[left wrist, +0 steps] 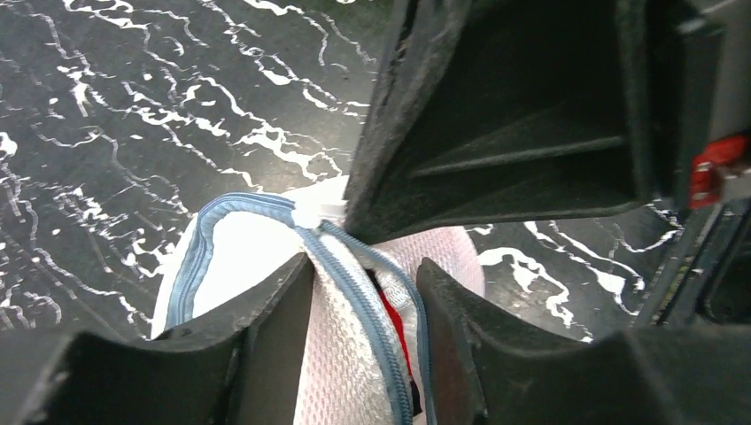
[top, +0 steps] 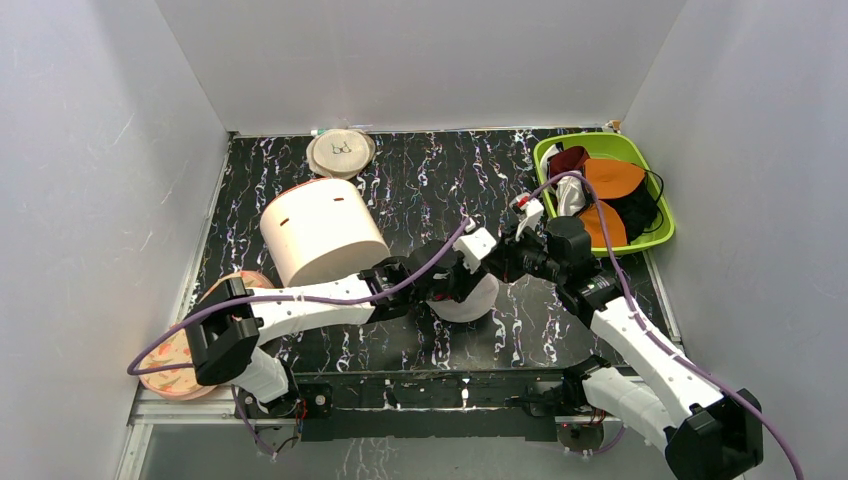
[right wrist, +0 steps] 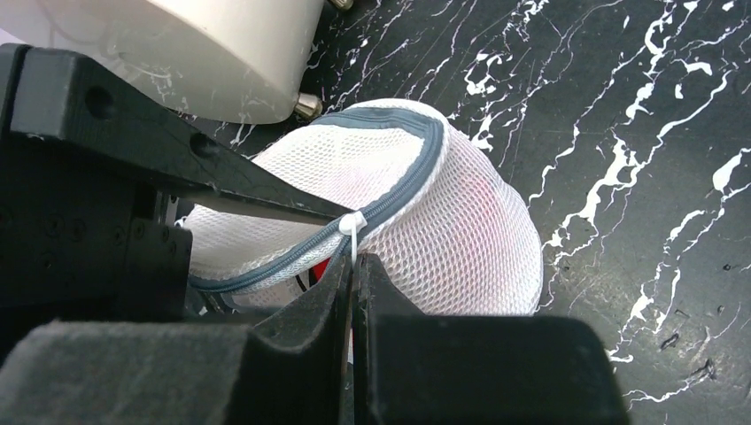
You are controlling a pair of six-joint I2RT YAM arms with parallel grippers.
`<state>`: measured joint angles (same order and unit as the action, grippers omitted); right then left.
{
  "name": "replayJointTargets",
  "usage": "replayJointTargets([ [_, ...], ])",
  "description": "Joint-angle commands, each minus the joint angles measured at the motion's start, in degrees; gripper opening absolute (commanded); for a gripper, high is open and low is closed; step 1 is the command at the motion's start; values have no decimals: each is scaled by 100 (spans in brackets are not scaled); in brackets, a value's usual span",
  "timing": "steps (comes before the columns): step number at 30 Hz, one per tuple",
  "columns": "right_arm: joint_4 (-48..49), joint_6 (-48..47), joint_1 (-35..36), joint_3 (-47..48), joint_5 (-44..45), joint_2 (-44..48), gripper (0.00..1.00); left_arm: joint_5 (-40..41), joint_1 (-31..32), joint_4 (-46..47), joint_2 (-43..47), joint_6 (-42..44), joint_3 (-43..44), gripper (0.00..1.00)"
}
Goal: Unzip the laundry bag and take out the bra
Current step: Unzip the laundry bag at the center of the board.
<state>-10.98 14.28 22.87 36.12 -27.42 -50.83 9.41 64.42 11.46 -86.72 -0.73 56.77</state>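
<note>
Closest in, my right gripper (right wrist: 352, 262) has its two fingers pressed flat together on the zip pull (right wrist: 352, 228), a small white tag on the grey-blue zip. Just beside it, my left gripper (left wrist: 365, 270) stands partway closed across the rim of the laundry bag (right wrist: 460, 221). One finger lies against the mesh outside the zip and the other against the far zip tape, so a fold of mesh and zip lies between them. The two tapes are parted there, and the narrow gap shows a strip of bright red: the bra (left wrist: 400, 323), inside the bag.

The bag is a small white mesh dome resting on the black marbled table (top: 430, 170), near the front edge. My two arms meet over it from either side. Behind it and to the left, just beside it, sits a big cream cylinder (top: 320, 232). Further back, by the rear wall, lies a flat beige disc (top: 341, 153) with a bra drawing on it. At the far right a green tray (top: 625, 147) holds orange cups, a dark maroon garment and other cloth.
</note>
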Motion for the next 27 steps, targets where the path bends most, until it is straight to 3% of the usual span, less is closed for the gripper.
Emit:
replayJointTargets([
  [1, 303, 67, 24, 183, 82, -7, 0, 592, 44, -190, 31, 234, 215, 39],
  [6, 241, 62, 23, 210, 355, -11, 0, 508, 44, -45, 27, 1049, 150, 33],
  [9, 176, 121, 24, 215, 704, 60, 0, 716, 37, -318, -258, 1337, 462, 9],
  [11, 96, 159, 24, 179, 1048, 130, 0, 916, -4, -547, -417, 1467, 708, 0],
  [20, 92, 291, 11, 62, 1878, 38, 0, 825, -167, 900, 298, 2311, -606, 0],
  [24, 71, 311, -9, 49, 2155, -82, 0, 583, -176, 953, 503, 2223, -762, 0],
  [27, 211, 281, -20, 27, 1835, -205, 0, 509, -176, 891, 471, 2099, -726, 0],
])
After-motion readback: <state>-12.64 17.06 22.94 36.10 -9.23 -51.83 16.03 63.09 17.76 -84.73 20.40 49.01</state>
